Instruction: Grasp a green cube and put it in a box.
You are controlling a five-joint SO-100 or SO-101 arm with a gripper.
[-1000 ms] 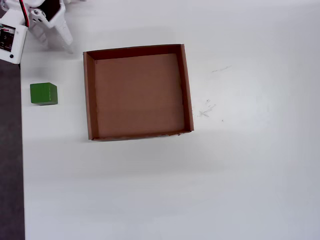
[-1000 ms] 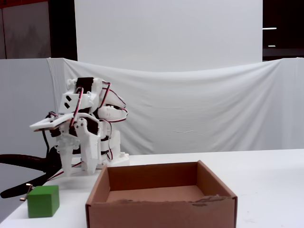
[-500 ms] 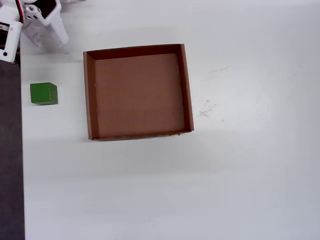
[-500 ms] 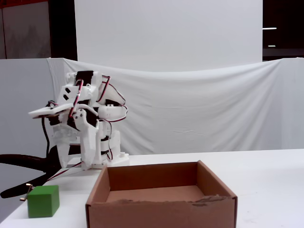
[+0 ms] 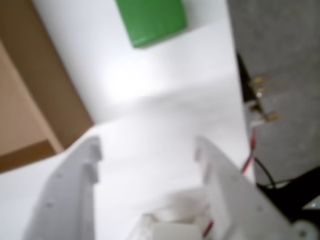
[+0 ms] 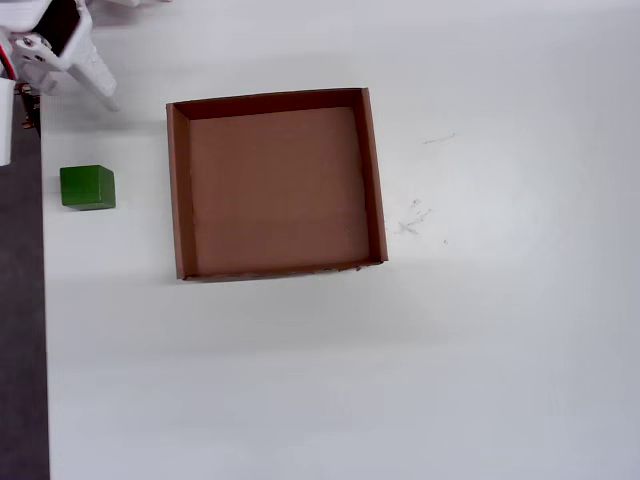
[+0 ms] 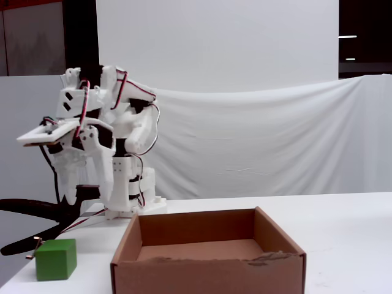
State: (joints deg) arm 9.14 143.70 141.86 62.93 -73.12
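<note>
Wrist view shows the white tool [image 5: 145, 150] released, its two fingers [image 5: 75, 190] spread apart with only bare white bench [image 5: 150, 100] between them; ahead of them the green cube [image 5: 150, 20] sits on the bench, with the cardboard box [image 5: 30, 100] off to the left. Overhead, the cube [image 6: 87, 187] rests near the bench's left edge, well apart from the empty box [image 6: 177, 190] to its right, and the tool [image 6: 95, 80] hangs beyond the cube, clear of both.

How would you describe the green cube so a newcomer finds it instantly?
Start at the big brown cardboard box on the white table. In the overhead view, look just left of it, near the table's edge: the green cube sits alone there, the only brightly coloured thing.
</note>
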